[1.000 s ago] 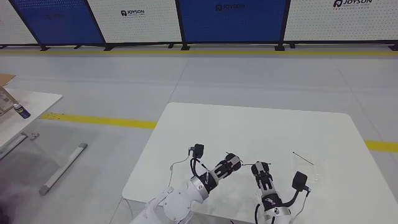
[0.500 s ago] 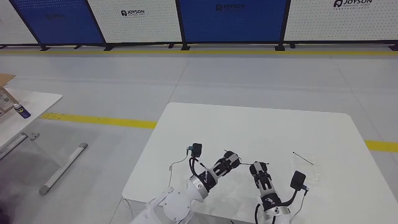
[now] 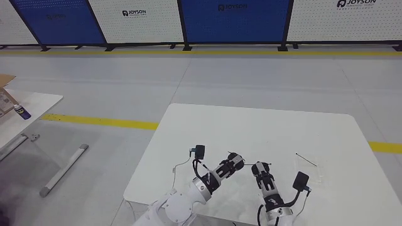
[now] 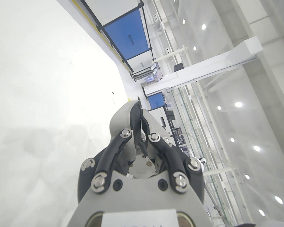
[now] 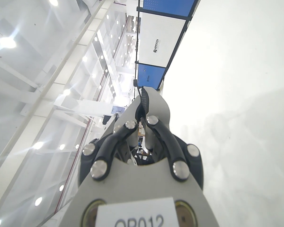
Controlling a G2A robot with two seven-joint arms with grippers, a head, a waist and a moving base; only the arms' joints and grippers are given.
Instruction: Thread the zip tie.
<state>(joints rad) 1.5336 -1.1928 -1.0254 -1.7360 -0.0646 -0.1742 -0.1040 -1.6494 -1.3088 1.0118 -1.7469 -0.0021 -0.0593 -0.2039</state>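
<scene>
A thin black zip tie (image 3: 246,163) spans the short gap between my two grippers, well above the front part of the white table (image 3: 251,125). My left gripper (image 3: 233,159) is shut on one end. In the left wrist view the fingers (image 4: 123,119) of this gripper (image 4: 138,109) are pressed together, with the zip tie's black strip (image 4: 139,99) sticking out past their tips. My right gripper (image 3: 259,167) is shut on the other end. In the right wrist view this gripper (image 5: 143,100) pinches the strip (image 5: 137,88), which pokes out beyond the tips.
A second black zip tie (image 3: 306,158) lies on the table to the right of the arms, next to a clear plastic bag (image 3: 321,171). The far half of the table is bare white. Its front edge lies close behind the grippers.
The right gripper has edged slightly toward the left one. Both grips on the zip tie are unchanged.
</scene>
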